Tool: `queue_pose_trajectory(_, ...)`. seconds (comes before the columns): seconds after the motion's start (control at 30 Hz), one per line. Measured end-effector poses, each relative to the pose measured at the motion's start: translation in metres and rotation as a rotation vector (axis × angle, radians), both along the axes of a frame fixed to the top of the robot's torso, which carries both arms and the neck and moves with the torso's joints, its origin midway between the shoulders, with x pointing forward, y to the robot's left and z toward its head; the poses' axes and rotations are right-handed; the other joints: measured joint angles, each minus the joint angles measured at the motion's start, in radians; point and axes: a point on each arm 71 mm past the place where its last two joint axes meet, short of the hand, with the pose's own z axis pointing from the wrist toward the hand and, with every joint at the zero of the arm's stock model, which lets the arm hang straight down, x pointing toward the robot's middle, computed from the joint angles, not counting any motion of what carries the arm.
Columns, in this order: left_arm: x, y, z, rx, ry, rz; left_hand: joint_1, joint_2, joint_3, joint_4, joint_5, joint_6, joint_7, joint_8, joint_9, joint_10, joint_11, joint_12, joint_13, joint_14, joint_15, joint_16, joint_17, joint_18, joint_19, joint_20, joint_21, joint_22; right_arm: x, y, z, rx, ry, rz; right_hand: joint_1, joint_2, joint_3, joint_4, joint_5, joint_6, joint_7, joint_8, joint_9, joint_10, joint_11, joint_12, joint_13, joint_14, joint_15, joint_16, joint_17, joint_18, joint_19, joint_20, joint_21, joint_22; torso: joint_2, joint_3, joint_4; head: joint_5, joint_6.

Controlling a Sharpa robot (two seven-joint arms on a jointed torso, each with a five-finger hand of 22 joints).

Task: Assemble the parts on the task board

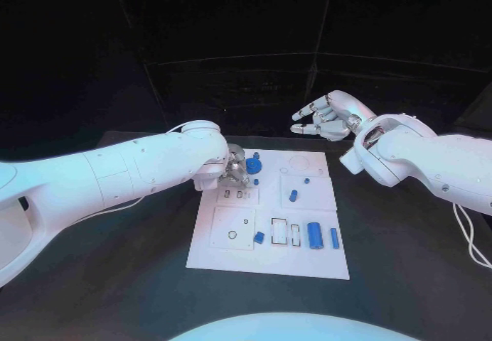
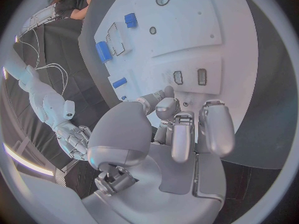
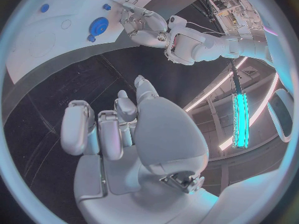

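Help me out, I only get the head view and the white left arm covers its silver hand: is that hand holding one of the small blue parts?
Observer: No. In the left wrist view the left hand has its fingers curled above the white task board, with no part between them.
Operator: And the right hand's palm side?
Observer: The right wrist view shows the right hand empty too, with black table beyond it.
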Motion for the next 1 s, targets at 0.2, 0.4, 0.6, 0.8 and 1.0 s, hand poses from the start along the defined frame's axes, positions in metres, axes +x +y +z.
queue_pose_trajectory(0.2, 0.001, 0.004, 0.0, -0.001, -0.002, 0.007, 0.0, 0.0, 0.0, 0.0, -0.001, 0.0, 0.0, 0.0, 0.0, 0.0, 0.0, 0.0, 0.0, 0.0, 0.0, 0.0, 0.0, 0.0, 0.0, 0.0, 0.0, 0.0, 0.0, 0.0, 0.0, 0.0, 0.001, 0.001, 0.0, 0.0, 0.0, 0.0, 0.0, 0.0, 0.0, 0.0, 0.0, 0.0, 0.0, 0.0, 0.0, 0.0, 0.0, 0.0, 0.0, 0.0, 0.0, 0.0, 0.0, 0.0, 0.0, 0.0, 0.0, 0.0, -0.002)
queue_pose_trajectory(0.4, 0.0, 0.007, 0.0, -0.006, -0.006, 0.01, -0.007, -0.007, 0.004, 0.001, -0.001, 0.002, 0.002, 0.005, 0.0, 0.0, 0.0, 0.0, 0.0, 0.0, 0.0, 0.0, 0.0, 0.0, 0.0, 0.0, 0.0, 0.0, -0.001, 0.0, 0.0, -0.004, 0.004, 0.005, 0.003, 0.003, 0.0, 0.0, 0.0, 0.004, 0.004, 0.0, 0.0, 0.0, 0.0, 0.0, 0.0, 0.0, 0.0, 0.0, 0.0, 0.0, 0.0, 0.0, 0.0, 0.0, -0.001, -0.0002, 0.0, 0.0, -0.002)
queue_pose_trajectory(0.6, -0.001, 0.012, 0.001, -0.023, -0.015, 0.014, -0.022, -0.016, 0.009, 0.001, -0.001, 0.002, 0.002, 0.007, 0.003, 0.0, 0.0, -0.01, -0.011, 0.0, 0.0, 0.0, 0.0, 0.0, 0.0, 0.0, -0.008, -0.01, -0.005, 0.006, 0.0, -0.024, 0.0, 0.03, 0.055, 0.01, 0.012, -0.023, 0.004, 0.02, -0.002, 0.009, 0.0, -0.004, -0.004, 0.0, -0.003, 0.0, 0.0, 0.0, 0.0, 0.0, 0.0, 0.0, -0.001, -0.001, -0.001, -0.0003, 0.0, -0.002, -0.001)
queue_pose_trajectory(0.8, -0.002, 0.028, 0.002, -0.075, -0.036, 0.042, -0.057, -0.029, 0.013, 0.018, 0.0, -0.025, 0.016, -0.019, -0.014, -0.068, 0.012, -0.114, -0.13, -0.005, 0.006, 0.0, 0.0, 0.0, -0.019, 0.007, -0.057, -0.075, -0.014, 0.017, 0.001, -0.093, -0.028, 0.09, 0.096, 0.008, 0.035, -0.051, -0.026, 0.059, -0.007, 0.018, 0.002, 0.0, -0.008, 0.0, -0.003, 0.0, -0.008, 0.0, 0.0, 0.0, -0.003, -0.004, -0.004, -0.001, -0.001, -0.0003, 0.0, -0.005, 0.001)
queue_pose_trajectory(1.0, -0.006, 0.052, 0.006, -0.227, -0.067, 0.103, -0.078, -0.059, 0.009, 0.024, 0.0, -0.057, 0.043, -0.077, -0.068, -0.201, 0.039, -0.313, -0.339, -0.004, 0.029, -0.062, 0.0, 0.042, -0.091, 0.026, -0.212, -0.285, -0.031, 0.034, -0.008, -0.22, -0.065, 0.194, 0.108, 0.003, 0.039, -0.066, -0.077, 0.085, -0.012, 0.024, 0.002, 0.009, -0.017, 0.001, 0.005, 0.0, -0.007, 0.0, 0.0, 0.0, -0.004, -0.004, -0.004, 0.002, -0.002, 0.0, 0.0, -0.009, -0.001)
